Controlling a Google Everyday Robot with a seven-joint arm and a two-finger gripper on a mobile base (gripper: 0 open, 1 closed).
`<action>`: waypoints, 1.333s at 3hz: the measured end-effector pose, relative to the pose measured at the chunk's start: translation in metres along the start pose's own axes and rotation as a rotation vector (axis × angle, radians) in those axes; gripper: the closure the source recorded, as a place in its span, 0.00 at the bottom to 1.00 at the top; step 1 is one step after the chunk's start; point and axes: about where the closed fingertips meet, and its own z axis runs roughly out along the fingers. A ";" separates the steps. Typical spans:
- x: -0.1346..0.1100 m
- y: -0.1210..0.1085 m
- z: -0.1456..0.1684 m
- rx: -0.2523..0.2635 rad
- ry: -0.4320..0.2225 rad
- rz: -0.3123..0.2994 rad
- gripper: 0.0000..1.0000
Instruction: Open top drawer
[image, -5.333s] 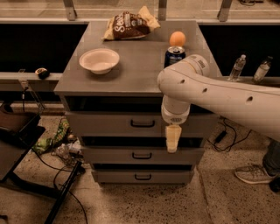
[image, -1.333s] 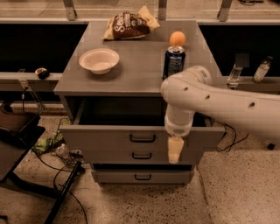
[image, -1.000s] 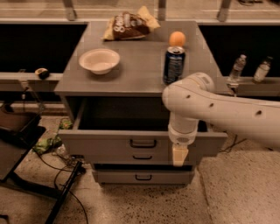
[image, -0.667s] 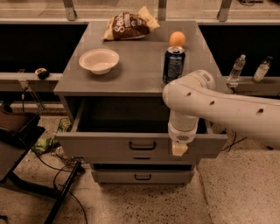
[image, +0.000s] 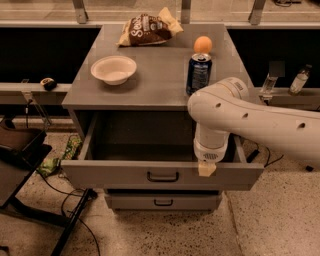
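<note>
The top drawer (image: 115, 176) of the gray cabinet is pulled far out, its wide flat front facing me and its dark box open and empty. Its small black bar handle (image: 162, 176) sits at the centre of the front. My gripper (image: 207, 169) hangs from the white arm over the drawer's front edge, to the right of the handle and apart from it. Only its tan tip shows. A lower drawer (image: 162, 201) with a similar black handle is closed beneath.
On the cabinet top (image: 160, 75) stand a white bowl (image: 114, 69), a blue can (image: 199, 74), an orange (image: 202, 44) and a chip bag (image: 147, 29). Cables and a black stand leg (image: 70, 225) lie on the floor at the left. Bottles (image: 300, 79) stand on the right shelf.
The top drawer has slid out from closed to far open. My gripper moved outward and down to the drawer's front edge.
</note>
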 end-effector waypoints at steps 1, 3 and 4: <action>0.000 0.000 0.000 0.000 0.000 0.000 0.68; 0.000 0.000 0.000 0.000 0.000 0.000 0.21; 0.000 0.000 0.000 0.000 0.000 0.000 0.00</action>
